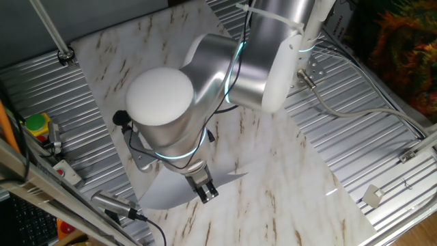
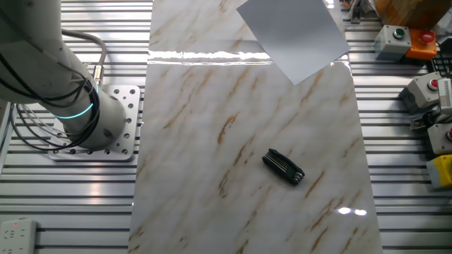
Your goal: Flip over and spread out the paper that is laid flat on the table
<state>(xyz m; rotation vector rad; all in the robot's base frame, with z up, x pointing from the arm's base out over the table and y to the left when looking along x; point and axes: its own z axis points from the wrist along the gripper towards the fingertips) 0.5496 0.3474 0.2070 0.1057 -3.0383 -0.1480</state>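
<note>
My gripper [image 1: 205, 190] hangs over the paper's [image 2: 293, 35] near edge, fingers seemingly close together, holding nothing. The sheet lies curled at the table's [image 2: 233, 141] far end, skewed to its sides.

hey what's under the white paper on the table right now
The paper lies curled on the marble table, one corner past its edge over the ribbed metal panel. Anything beneath the sheet is covered and cannot be seen.
</note>
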